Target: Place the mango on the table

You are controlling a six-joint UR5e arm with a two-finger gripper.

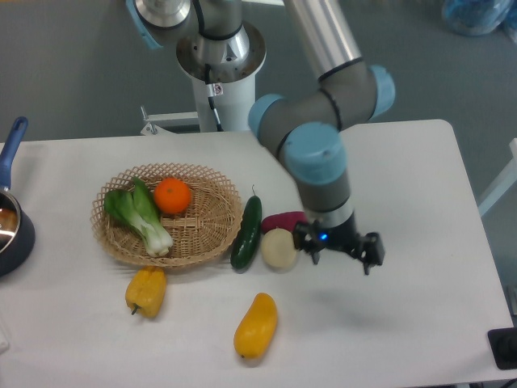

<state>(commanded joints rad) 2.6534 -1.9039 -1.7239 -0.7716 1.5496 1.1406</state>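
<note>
The mango [256, 326] is a smooth yellow-orange oblong fruit lying on the white table [404, 178] near the front edge, centre-left. My gripper [339, 260] hangs above the table to the right of and behind the mango, well apart from it. Its two dark fingers are spread apart and nothing is between them.
A wicker basket [214, 222] holds an orange [172, 196] and a bok choy [142, 214]. A cucumber [247, 232], a pale round vegetable [279, 248] and a purple vegetable [283, 220] lie just left of the gripper. A yellow bell pepper [147, 291] lies front left. A blue pot [10, 230] is at the left edge.
</note>
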